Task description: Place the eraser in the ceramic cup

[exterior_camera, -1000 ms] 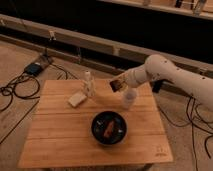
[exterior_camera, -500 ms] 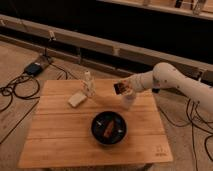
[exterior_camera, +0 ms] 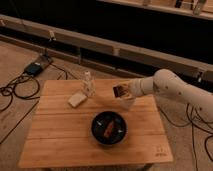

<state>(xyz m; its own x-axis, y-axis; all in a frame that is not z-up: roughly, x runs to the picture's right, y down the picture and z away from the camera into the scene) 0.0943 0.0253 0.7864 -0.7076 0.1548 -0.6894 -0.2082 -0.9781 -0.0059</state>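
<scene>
The off-white ceramic cup (exterior_camera: 128, 103) stands on the wooden table (exterior_camera: 60, 140), right of centre near the far edge. My gripper (exterior_camera: 120, 91) comes in from the right on a white arm (exterior_camera: 167, 86) and hangs just above the cup's left rim, covering part of it. I cannot make out anything in the gripper. A pale flat block (exterior_camera: 76, 99), possibly the eraser, lies on the table left of the slim clear bottle (exterior_camera: 88, 83).
A wide black bowl (exterior_camera: 109, 128) holding an orange item sits at the table's centre front. Cables and a blue box (exterior_camera: 34, 68) lie on the floor at left. A low ledge runs behind the table.
The arm has dropped lower and the gripper has sunk slightly toward the cup. The bottle, block and bowl have not moved.
</scene>
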